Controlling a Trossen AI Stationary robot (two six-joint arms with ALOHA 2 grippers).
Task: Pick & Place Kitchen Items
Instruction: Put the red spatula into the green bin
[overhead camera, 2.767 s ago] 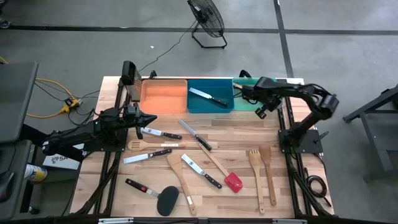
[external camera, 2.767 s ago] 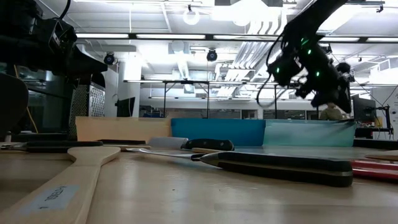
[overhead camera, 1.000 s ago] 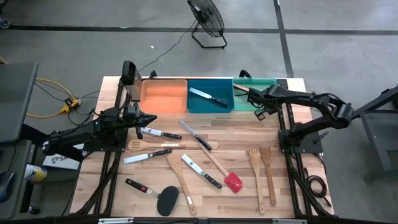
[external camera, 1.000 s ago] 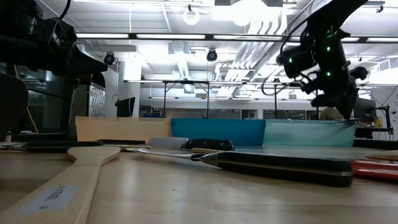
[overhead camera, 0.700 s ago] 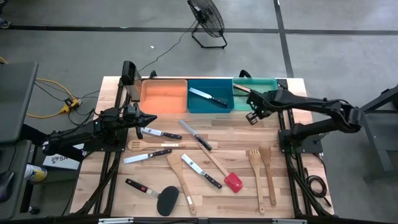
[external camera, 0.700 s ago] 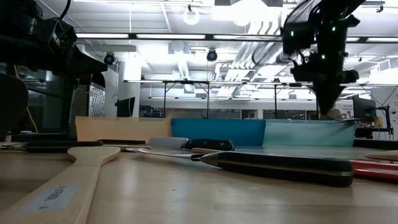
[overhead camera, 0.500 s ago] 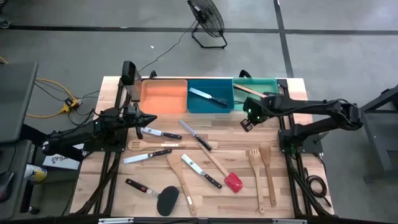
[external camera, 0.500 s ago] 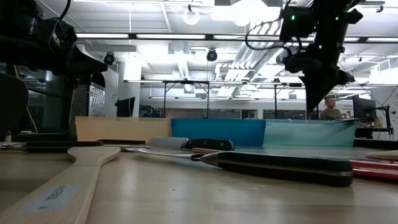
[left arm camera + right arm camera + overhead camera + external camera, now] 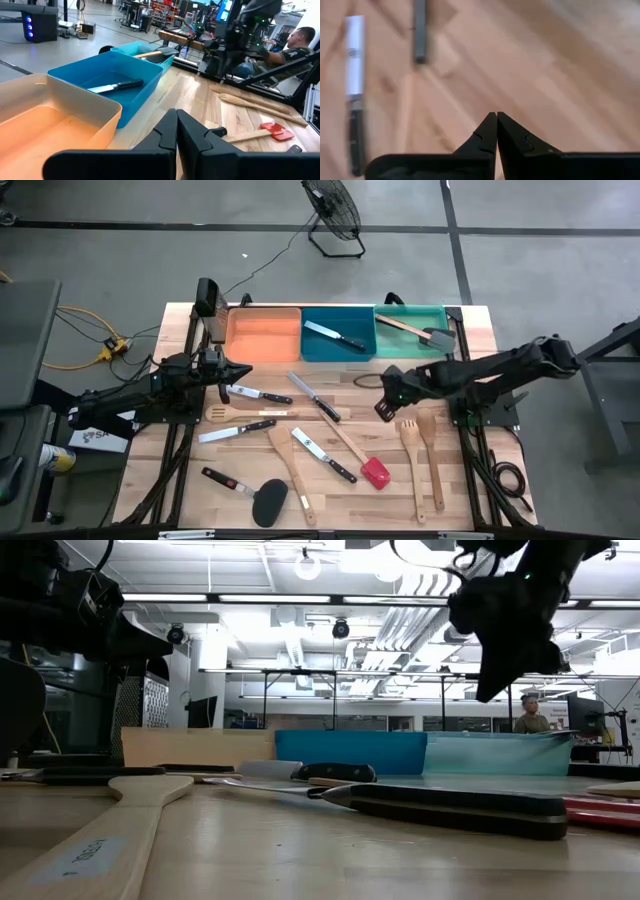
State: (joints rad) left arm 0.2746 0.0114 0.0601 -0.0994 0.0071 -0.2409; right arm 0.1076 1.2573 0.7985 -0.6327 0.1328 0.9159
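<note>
Several kitchen items lie flat on the wooden table: black-handled knives [image 9: 321, 455], wooden spoons [image 9: 291, 463], a wooden fork [image 9: 410, 452], a wooden spatula [image 9: 432, 460], a red-headed turner [image 9: 375, 472] and a black-headed one [image 9: 268, 502]. A knife [image 9: 335, 337] lies in the blue bin [image 9: 338, 352]. A grey-headed turner [image 9: 425, 332] lies in the green bin [image 9: 400, 348]. My right gripper [image 9: 381, 408] hangs shut above the table's middle, pointing steeply down, just far of the fork; it holds nothing [image 9: 496, 116]. My left gripper [image 9: 243, 371] waits shut and level at the left.
An orange bin [image 9: 262, 335] stands left of the blue one along the far edge. Bare wood shows between the bins and the utensils [image 9: 400, 375]. A person [image 9: 295, 42] sits beyond the table's right side.
My right gripper has swung away from the green bin toward the table's near edge and leftward, out over the middle of the table. It has turned, still pointing well downward, and stayed shut. The turner stays in the green bin.
</note>
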